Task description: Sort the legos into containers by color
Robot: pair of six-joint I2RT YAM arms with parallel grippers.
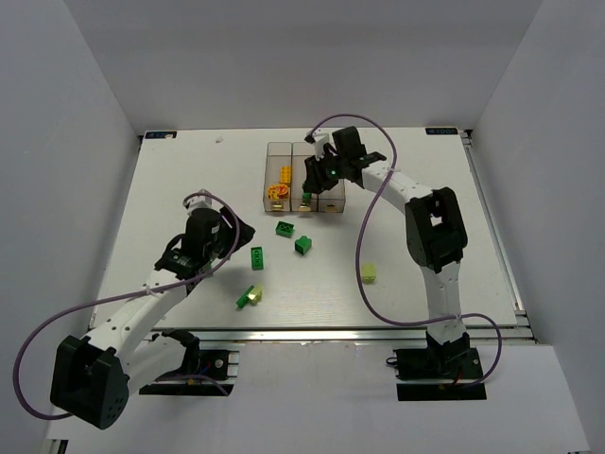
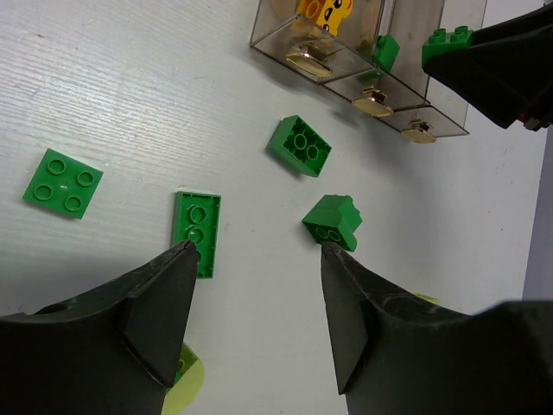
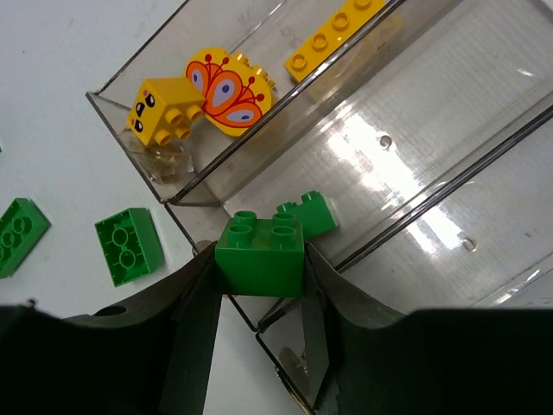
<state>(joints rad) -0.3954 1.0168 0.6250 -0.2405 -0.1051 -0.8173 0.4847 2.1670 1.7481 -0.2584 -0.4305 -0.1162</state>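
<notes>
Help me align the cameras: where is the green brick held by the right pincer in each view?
Top external: green brick at the near end of the clear bins.
Left wrist: brick top right.
Right wrist: brick low centre.
Shared landmark: the bins.

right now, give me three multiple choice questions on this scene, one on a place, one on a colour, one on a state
1. Where is the green brick held by the right gripper? A over the middle container's near end; B flat on the table; C on another brick.
2. What colour are the bricks in the left container? A green; B yellow; C blue.
3. How is the left gripper? A shut on a brick; B shut, empty; C open, empty.
Answers: 1 A, the right wrist view shows it above that end wall; 2 B, only yellow bricks lie there; 3 C, its fingers stand apart with nothing between.
</notes>
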